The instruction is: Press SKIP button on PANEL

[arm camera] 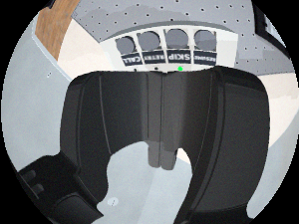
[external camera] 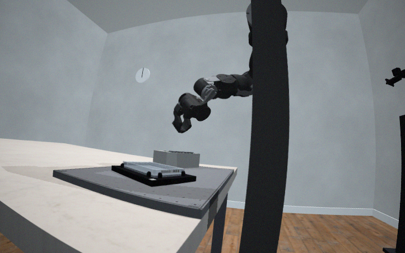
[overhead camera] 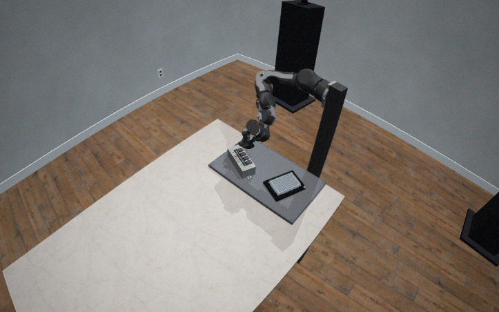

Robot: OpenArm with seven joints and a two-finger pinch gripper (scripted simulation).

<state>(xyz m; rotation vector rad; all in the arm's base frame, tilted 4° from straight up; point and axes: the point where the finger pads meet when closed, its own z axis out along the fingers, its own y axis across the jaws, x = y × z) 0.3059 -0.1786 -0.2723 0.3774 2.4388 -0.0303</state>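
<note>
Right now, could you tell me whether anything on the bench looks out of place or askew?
Nothing stands out. The panel sits flat on the grey deck, with one green lamp lit, by the label that seems to read SKIP. The well plate lies squarely in its black nest. The gripper hangs above, jaws shut, holding nothing.

walls: plain grey (overhead camera: 69,46) | floor: wood planks (overhead camera: 398,201) | white skirting (overhead camera: 100,121) | wall socket (overhead camera: 159,72)
</note>
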